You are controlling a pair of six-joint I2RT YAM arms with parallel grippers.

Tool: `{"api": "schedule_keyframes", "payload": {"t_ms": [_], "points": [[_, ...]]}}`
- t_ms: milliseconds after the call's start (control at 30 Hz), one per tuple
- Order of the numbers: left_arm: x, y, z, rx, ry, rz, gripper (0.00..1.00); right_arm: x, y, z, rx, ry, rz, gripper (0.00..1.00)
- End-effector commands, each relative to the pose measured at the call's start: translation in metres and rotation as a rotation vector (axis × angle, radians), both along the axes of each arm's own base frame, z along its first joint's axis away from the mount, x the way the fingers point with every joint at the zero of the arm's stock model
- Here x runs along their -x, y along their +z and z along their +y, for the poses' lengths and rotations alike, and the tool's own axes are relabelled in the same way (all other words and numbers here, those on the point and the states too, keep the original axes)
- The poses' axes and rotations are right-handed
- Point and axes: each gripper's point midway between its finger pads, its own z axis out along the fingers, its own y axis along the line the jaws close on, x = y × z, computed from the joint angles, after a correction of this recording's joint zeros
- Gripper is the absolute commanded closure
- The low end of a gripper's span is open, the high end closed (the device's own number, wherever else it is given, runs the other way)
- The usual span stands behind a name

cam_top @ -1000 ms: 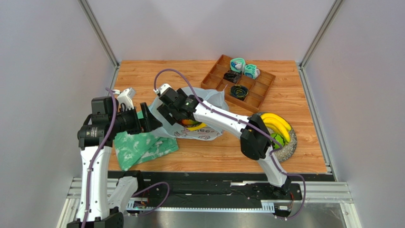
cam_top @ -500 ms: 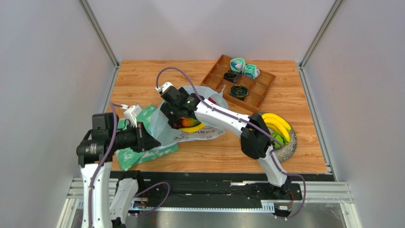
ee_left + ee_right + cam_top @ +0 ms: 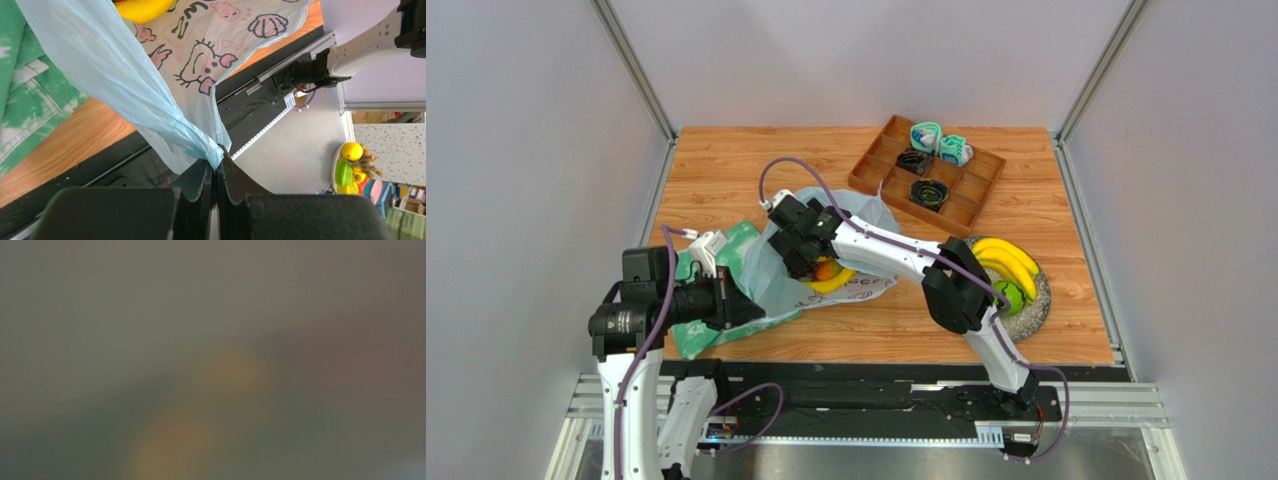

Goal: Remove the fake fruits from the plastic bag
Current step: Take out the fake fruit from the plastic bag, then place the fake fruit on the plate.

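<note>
Right wrist camera's pure fog, only dull orange-yellow smudges. From above, the right tool (image 3: 814, 262) is sunk in the plastic bag (image 3: 771, 272), fingertips out of sight, so its grip's anyone's guess. A yellow fruit (image 3: 142, 6) is cropped by the left wrist view's top edge.

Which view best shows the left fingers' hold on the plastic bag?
Left wrist: close up, the left fingers are shut on a gathered edge of the plastic bag. Top external shows the arm at the bag's near-left edge, but the pinch is too small to make out. Right wrist is pure blur.
</note>
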Motion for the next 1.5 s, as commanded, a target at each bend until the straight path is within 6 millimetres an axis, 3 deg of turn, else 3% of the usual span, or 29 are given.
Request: {"api": "schedule_keyframes", "payload": {"t_ms": [0,133,200,233,333,400,467,500,567,633,700,733,800,833,933,967,1033,1067,1100,1167,1200,1233,1333,1467], "points": [[0.009,0.001,-0.004,0.031,-0.004,0.025,0.93,-0.005,-0.006,-0.003,0.027,-0.021,-0.022,0.06],[0.013,0.002,-0.004,0.023,-0.006,0.01,0.97,-0.007,-0.017,0.0,0.048,-0.007,-0.022,0.1],[0.012,0.002,-0.003,0.019,-0.002,0.01,0.98,-0.006,-0.019,-0.001,0.063,0.003,-0.025,0.21],[0.011,0.002,-0.003,0.022,-0.001,0.014,0.98,-0.006,-0.016,-0.002,0.064,0.01,-0.03,0.36],[0.005,0.002,-0.004,0.03,0.0,0.0,0.98,-0.007,0.003,-0.003,0.053,0.052,-0.054,0.55],[-0.005,-0.002,-0.002,0.028,0.015,-0.012,0.98,-0.007,0.031,-0.003,0.012,0.086,-0.08,0.58],[-0.012,-0.004,-0.002,0.04,0.027,-0.009,0.99,-0.001,0.057,-0.002,-0.03,0.138,-0.082,0.7],[-0.018,-0.007,-0.003,0.046,0.026,-0.02,0.99,0.006,0.084,-0.002,-0.08,0.176,-0.096,0.73],[-0.025,-0.009,-0.003,0.06,0.037,-0.015,0.99,0.02,0.106,-0.003,-0.129,0.233,-0.069,0.78],[-0.036,-0.011,-0.003,0.074,0.044,-0.026,1.0,0.045,0.136,-0.006,-0.208,0.318,-0.032,0.9],[-0.048,-0.009,-0.003,0.082,0.054,-0.046,1.0,0.071,0.15,-0.005,-0.272,0.415,0.031,0.94],[-0.053,-0.007,-0.002,0.082,0.059,-0.058,1.0,0.083,0.168,-0.014,-0.296,0.45,0.025,0.94],[-0.066,-0.003,0.0,0.077,0.074,-0.084,1.0,0.096,0.178,-0.023,-0.308,0.487,0.036,0.94],[-0.071,-0.002,0.001,0.074,0.084,-0.089,1.0,0.102,0.196,-0.037,-0.312,0.506,-0.001,0.93],[-0.086,0.001,0.004,0.071,0.103,-0.107,1.0,0.108,0.202,-0.073,-0.267,0.514,-0.018,0.92],[-0.09,0.001,0.006,0.064,0.115,-0.112,1.0,0.107,0.219,-0.097,-0.28,0.487,-0.051,0.92],[-0.097,0.003,0.008,0.056,0.122,-0.138,1.0,0.105,0.206,-0.133,-0.23,0.427,-0.016,0.91],[-0.1,0.004,0.009,0.049,0.128,-0.148,1.0,0.093,0.214,-0.166,-0.233,0.347,-0.05,0.91],[-0.103,0.003,0.01,0.044,0.129,-0.146,1.0,0.089,0.197,-0.186,-0.202,0.298,-0.016,0.91],[-0.107,0.003,0.013,0.035,0.136,-0.147,1.0,0.073,0.188,-0.235,-0.163,0.189,-0.021,0.9],[-0.111,0.002,0.016,0.03,0.144,-0.142,1.0,0.069,0.179,-0.249,-0.126,0.176,-0.019,0.89],[-0.112,0.002,0.017,0.027,0.147,-0.139,1.0,0.067,0.157,-0.263,-0.067,0.161,0.015,0.89],[-0.115,0.005,0.019,0.014,0.145,-0.144,1.0,0.06,0.115,-0.284,0.041,0.209,0.089,0.88],[-0.112,0.0,0.019,0.009,0.142,-0.121,1.0,0.047,0.068,-0.286,0.146,0.273,0.193,0.89]]}}
